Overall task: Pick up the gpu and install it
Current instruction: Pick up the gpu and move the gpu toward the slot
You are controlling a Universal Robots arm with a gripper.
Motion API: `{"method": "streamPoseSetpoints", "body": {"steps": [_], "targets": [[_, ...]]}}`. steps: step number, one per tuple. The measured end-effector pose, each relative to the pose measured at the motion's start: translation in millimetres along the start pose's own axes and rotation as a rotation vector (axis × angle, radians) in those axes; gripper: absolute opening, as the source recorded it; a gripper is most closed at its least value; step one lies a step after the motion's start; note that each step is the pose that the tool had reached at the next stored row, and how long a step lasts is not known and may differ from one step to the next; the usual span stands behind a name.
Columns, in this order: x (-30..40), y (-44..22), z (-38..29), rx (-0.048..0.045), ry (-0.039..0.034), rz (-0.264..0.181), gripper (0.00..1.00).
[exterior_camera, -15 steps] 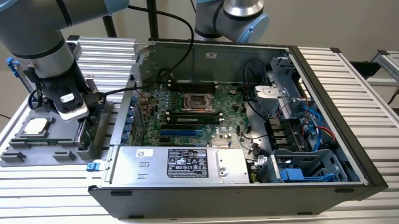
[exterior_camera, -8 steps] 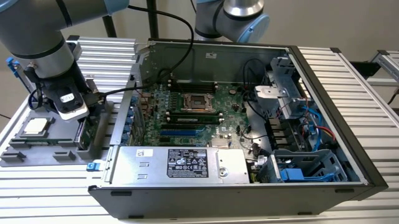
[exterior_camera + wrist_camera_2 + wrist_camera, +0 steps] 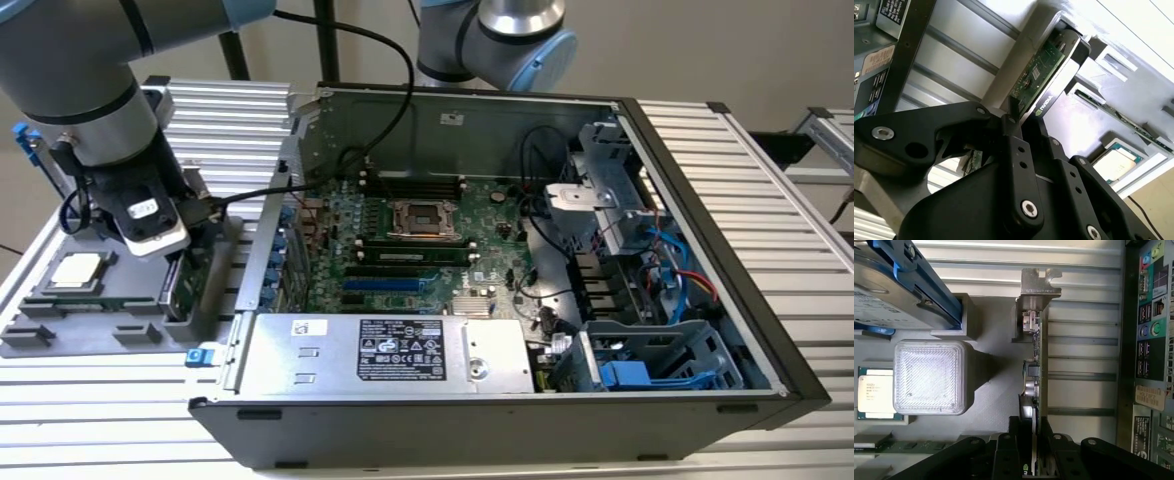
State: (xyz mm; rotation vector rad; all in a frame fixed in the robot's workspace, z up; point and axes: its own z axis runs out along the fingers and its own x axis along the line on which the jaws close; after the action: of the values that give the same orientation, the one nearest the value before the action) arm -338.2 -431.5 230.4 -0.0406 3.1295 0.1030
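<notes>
**Item:** gpu, green card w/ silver bracket at one end.
**Loc.:** stands on edge in slot of grey tray. Tray sits on slatted table just beside open computer case, at the exterior view's left. Card not yet in case.
**Gripper****:** narrow. Fingers sit one each side of card, around its middle, closed on it.
**Also on tray:** cpu chip, hard drive w/ blue frame, clear square block. All near card, none touching it.
**In case:** motherboard; power supply below it in the exterior view.
</notes>
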Motion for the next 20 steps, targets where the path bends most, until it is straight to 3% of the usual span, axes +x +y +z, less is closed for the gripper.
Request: {"method": "streamPoseSetpoints", "body": {"steps": [20], "targets": [[-0.1, 0.9, -13.0, -0.0001, -0.0001, 0.0, 0.0]]}}
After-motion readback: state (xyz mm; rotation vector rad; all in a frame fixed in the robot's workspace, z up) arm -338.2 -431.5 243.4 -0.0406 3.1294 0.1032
